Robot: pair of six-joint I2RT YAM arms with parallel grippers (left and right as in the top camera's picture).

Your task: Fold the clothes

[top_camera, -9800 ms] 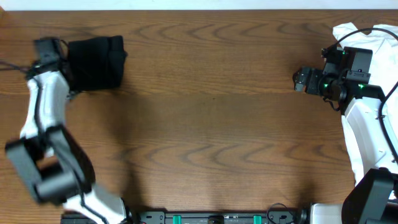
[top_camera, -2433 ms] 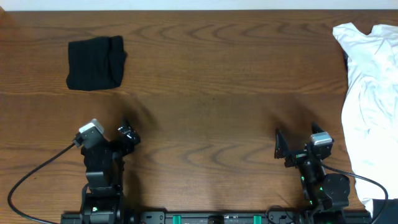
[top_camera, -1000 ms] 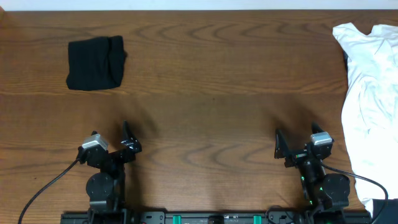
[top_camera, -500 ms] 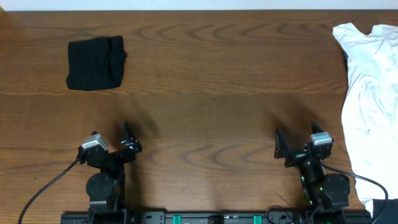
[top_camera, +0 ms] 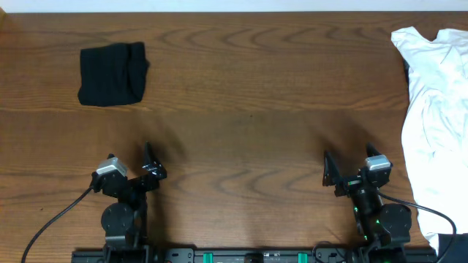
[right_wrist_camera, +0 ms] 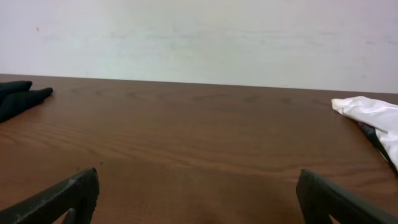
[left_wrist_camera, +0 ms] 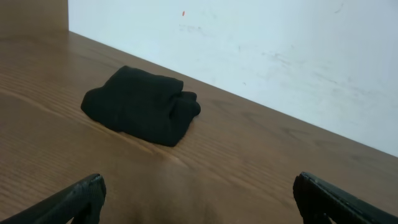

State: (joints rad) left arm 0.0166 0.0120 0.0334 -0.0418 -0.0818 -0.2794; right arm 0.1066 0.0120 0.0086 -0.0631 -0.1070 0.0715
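- Nothing has moved in the last second. Both arms are parked at the near edge of the brown wooden worktop [top_camera: 256, 95] and holding steady.
- A couple of seconds back my left arm was still settling into its rest pose. About ten seconds back it was up at the far-left corner beside the bundle, while my right arm reached out near the white garment.
- My left hand [top_camera: 130, 157] is released, fingers spread wide with nothing between them. The left wrist view shows only bare wood in the gap.
- My right hand [top_camera: 348, 157] is the same: spread wide, empty, with wood ahead of it.
- The black soft-fabric shirt, folded into a compact squarish bundle [top_camera: 112, 74], lies in the far-left corner, well apart from both hands. It is exactly where it lay when my left arm was beside it.
- From the left wrist camera, the bundle [left_wrist_camera: 140, 106] looks tidy, layers stacked, with one rounded folded edge at its right.
- The rumpled white shirt [top_camera: 435, 109] sprawls unfolded along the right edge. It isn't my job.
- My read: the fold is done and both arms have pulled back to rest.
- Writing: none that I can read. Any print on the black shirt is hidden inside the fold, and I see no labels on the white one.
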